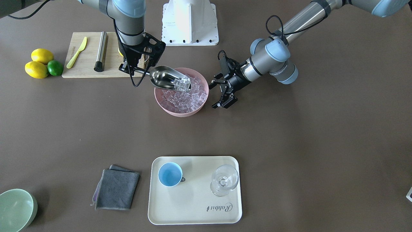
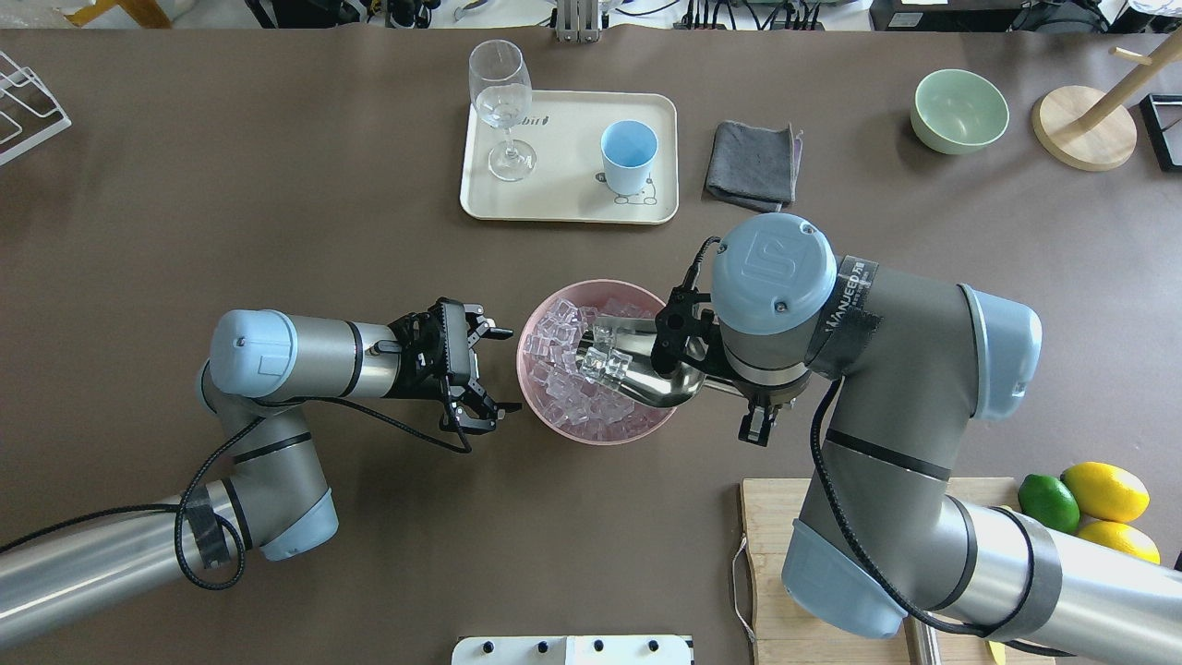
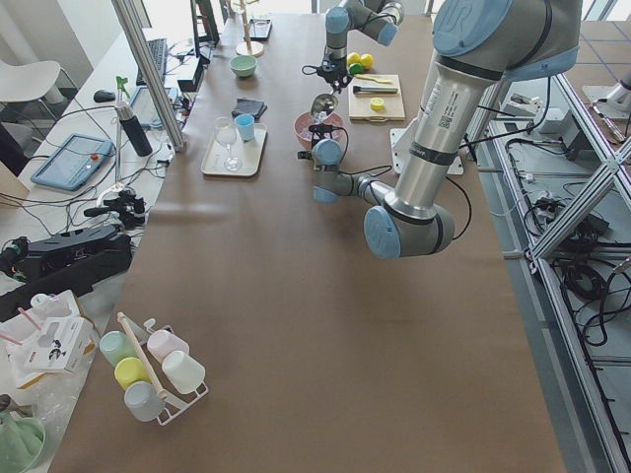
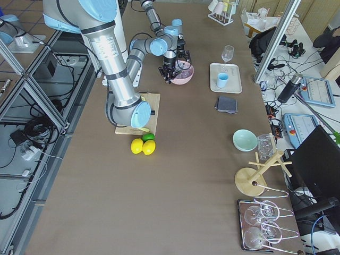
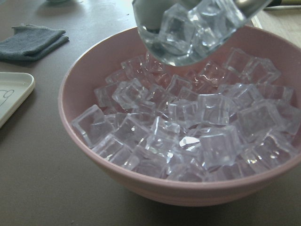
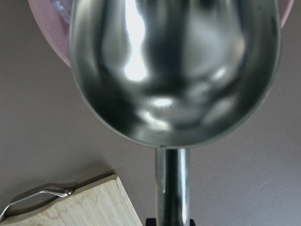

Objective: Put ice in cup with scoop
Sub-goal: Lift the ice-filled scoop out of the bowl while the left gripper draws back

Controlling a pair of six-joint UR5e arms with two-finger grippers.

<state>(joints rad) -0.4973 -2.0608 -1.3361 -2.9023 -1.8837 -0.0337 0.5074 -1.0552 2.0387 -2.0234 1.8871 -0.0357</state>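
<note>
My right gripper (image 1: 139, 69) is shut on the thin handle of the steel scoop (image 1: 164, 76). It holds the scoop tilted over the pink bowl (image 1: 180, 112), with a few cubes of ice (image 1: 182, 84) at the scoop's mouth. More ice (image 2: 563, 379) fills the bowl. The right wrist view shows the scoop's (image 6: 174, 70) shiny bowl and handle. My left gripper (image 2: 499, 369) is open and empty, just beside the bowl's rim and facing it. The light-blue cup (image 1: 170, 174) stands empty on the cream tray (image 1: 193, 206), far from the bowl.
A clear stemmed glass (image 1: 224, 180) shares the tray. A grey cloth (image 1: 116, 188) and a pale green bowl (image 1: 16, 209) lie beyond it. Behind the right gripper is a wooden board (image 1: 90, 64) with a steel rod (image 1: 100, 51), next to lemons (image 1: 37, 69) and a lime (image 1: 55, 67).
</note>
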